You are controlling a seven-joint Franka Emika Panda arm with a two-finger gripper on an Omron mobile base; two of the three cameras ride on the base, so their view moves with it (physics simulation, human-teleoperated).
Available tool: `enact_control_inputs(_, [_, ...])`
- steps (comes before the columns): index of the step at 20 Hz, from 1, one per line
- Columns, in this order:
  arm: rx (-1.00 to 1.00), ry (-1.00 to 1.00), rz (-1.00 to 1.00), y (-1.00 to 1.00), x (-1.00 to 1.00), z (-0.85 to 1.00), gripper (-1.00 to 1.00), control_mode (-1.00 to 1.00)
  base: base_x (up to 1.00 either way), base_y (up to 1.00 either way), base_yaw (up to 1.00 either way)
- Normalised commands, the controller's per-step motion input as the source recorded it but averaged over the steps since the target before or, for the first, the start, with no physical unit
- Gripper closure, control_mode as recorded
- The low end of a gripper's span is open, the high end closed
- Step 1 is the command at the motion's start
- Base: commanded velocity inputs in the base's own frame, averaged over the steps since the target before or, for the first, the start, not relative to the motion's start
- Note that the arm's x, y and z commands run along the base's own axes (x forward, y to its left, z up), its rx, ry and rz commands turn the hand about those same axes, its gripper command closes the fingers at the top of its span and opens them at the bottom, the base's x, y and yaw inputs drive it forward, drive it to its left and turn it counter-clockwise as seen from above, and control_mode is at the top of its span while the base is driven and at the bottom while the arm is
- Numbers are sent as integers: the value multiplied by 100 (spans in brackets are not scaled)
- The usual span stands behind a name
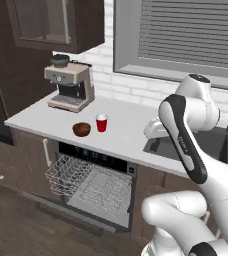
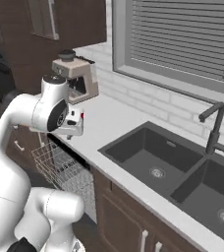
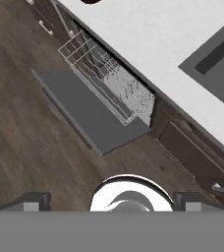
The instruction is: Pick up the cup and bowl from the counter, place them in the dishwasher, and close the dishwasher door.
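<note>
Standing side by side on the pale counter (image 1: 126,132) in the left base view are the red cup (image 1: 101,122) and brown bowl (image 1: 81,129), while the hand view shows the gripper (image 3: 111,202) spread wide above the dishwasher door (image 3: 84,110), lowered flat over a wood floor (image 3: 20,138).

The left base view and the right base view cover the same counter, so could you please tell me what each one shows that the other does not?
Left base view alone: the red cup and the brown bowl standing side by side on the counter, above the dishwasher's control strip.

Right base view alone: both sink basins and the whole faucet.

Both: the coffee machine, the pulled-out wire rack, the window blinds and the arm.
</note>
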Motion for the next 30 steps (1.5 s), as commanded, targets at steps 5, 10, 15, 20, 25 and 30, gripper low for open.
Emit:
enact_control_inputs(5, [0, 0, 0, 0, 0, 0, -100, 100, 39, -66, 31])
enact_control_inputs(10, [0, 0, 0, 0, 0, 0, -100, 100, 40, -66, 37])
enact_control_inputs(15, [0, 0, 0, 0, 0, 0, -100, 100, 4, -5, 39])
enact_control_inputs(20, [0, 0, 0, 0, 0, 0, -100, 100, 0, 0, 26])
enact_control_inputs(25, [0, 0, 0, 0, 0, 0, -100, 100, 17, 24, 2])
enact_control_inputs(30, [0, 0, 0, 0, 0, 0, -100, 100, 41, 31, 0])
